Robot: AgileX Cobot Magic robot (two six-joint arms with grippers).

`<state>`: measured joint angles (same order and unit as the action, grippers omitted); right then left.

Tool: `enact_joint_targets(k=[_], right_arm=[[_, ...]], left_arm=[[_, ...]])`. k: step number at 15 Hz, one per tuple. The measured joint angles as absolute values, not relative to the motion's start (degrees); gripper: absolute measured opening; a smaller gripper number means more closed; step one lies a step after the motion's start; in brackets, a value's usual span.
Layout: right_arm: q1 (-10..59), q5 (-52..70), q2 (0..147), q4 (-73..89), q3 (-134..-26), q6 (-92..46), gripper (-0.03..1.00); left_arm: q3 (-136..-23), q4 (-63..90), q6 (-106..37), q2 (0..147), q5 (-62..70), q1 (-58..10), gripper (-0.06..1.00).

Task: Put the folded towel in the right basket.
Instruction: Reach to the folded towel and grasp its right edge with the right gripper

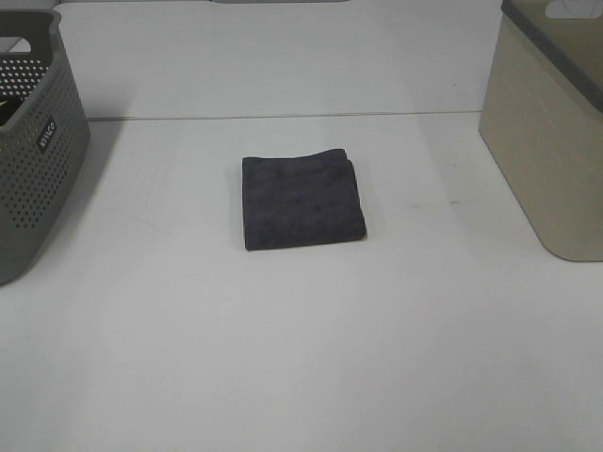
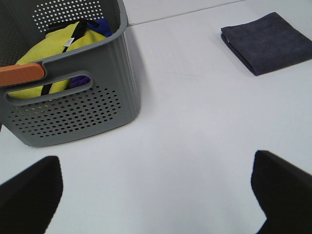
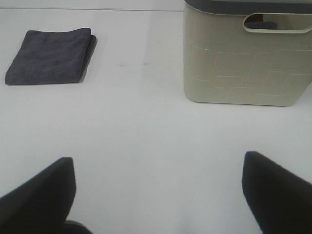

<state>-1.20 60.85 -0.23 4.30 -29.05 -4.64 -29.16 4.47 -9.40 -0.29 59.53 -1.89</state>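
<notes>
left gripper (image 2: 156, 163) and right gripper (image 3: 158, 161) were seen spread wide, nothing held. towel (image 1: 301, 201) was noted flat at mid table (image 1: 301, 367), well apart from right basket (image 1: 556, 151). judged soft, light, floppy; all layers best pinched together at one edge.

Dark charcoal-grey folded terry towel (image 1: 301, 202): roughly square, lies flat approx. mid white tabletop (image 1: 301, 367), fold layers showing along its right edge, nothing touching it. Tall beige rectangular plastic basket (image 1: 551, 151) w/ dark grey rim: upright at tabletop's right side, well apart from towel, partly cut off by frame. Oval handle slot near rim, faint square pattern on wall. Contents unclear, maybe sth dark behind slot.
</notes>
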Motion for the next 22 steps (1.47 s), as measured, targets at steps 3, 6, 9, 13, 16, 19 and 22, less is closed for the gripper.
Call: enact_joint_targets(k=[3,6,9,13,16,19,22], right_arm=[[-1.2,60.8,-0.2,4.3,-29.0,-4.6,0.86],[-1.2,60.8,-0.2,4.3,-29.0,-4.6,0.86],[-1.2,60.8,-0.2,4.3,-29.0,-4.6,0.86],[-1.2,60.8,-0.2,4.4,-29.0,-4.6,0.86],[-1.2,60.8,-0.2,4.4,-29.0,-4.6,0.86],[-1.2,60.8,-0.2,4.4,-29.0,-4.6,0.86],[-1.2,60.8,-0.2,4.4,-29.0,-4.6,0.86]], left_arm=[[-29.2,4.5,-9.4,-0.3,59.5,-1.9,0.99],[-29.2,4.5,-9.4,-0.3,59.5,-1.9,0.99],[-29.2,4.5,-9.4,-0.3,59.5,-1.9,0.99],[-29.2,4.5,-9.4,-0.3,59.5,-1.9,0.99],[-29.2,4.5,-9.4,-0.3,59.5,-1.9,0.99],[-29.2,4.5,-9.4,-0.3,59.5,-1.9,0.99],[-29.2,4.5,-9.4,-0.3,59.5,-1.9,0.99]])
